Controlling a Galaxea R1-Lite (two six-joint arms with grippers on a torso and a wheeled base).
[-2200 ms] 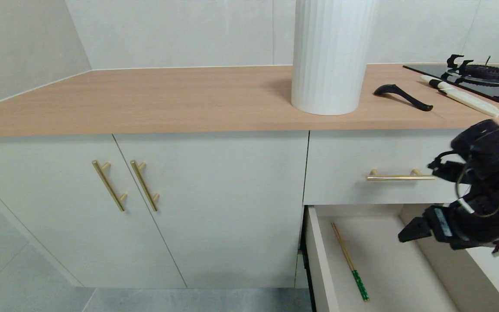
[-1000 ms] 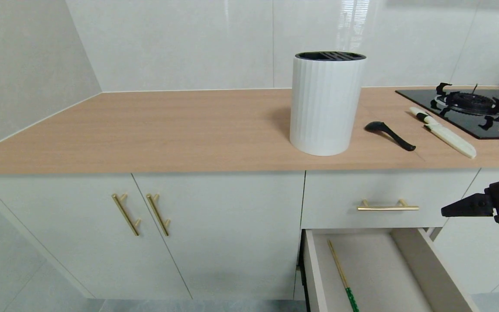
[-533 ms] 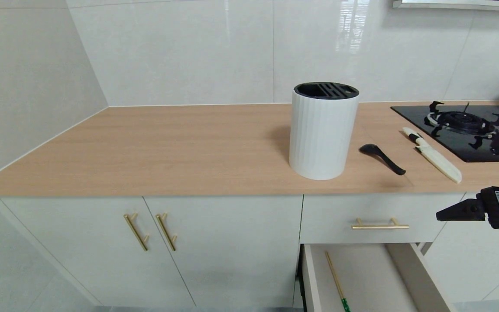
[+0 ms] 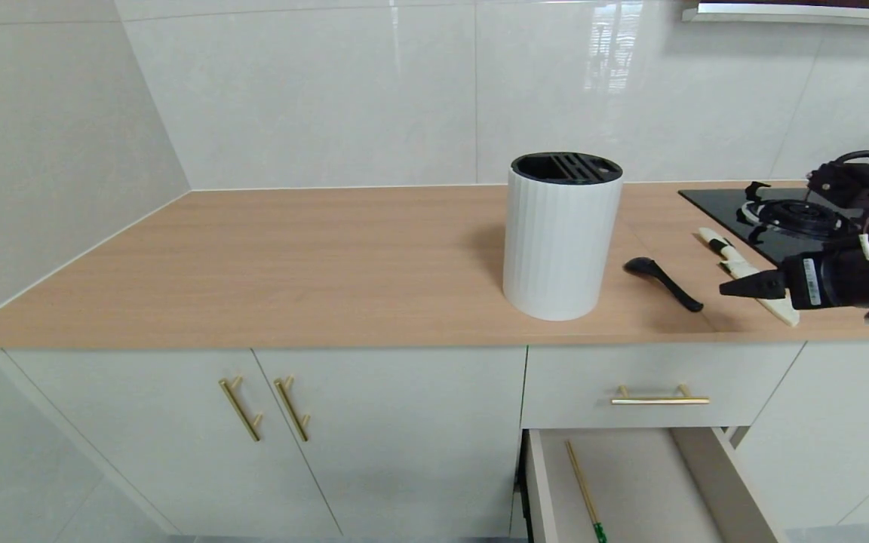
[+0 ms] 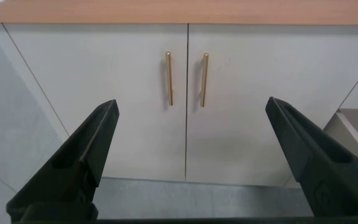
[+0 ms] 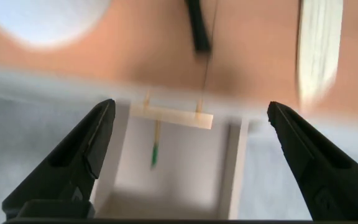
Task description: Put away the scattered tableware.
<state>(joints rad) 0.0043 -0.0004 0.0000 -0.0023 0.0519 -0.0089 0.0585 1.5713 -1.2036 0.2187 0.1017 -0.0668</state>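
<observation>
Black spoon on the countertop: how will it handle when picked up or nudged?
The black spoon looks like one thin moulded piece, so probably stiff and light. Its handle lies low on the countertop, so a pinch may slip. The rounded bowl could let it pivot if pushed.

The right gripper [image 4: 729, 289] is hovering out on the right, pointing inward, jaws gaping wide; the left gripper [image 5: 191, 158] is pointing forward, jaws equally spread.
</observation>
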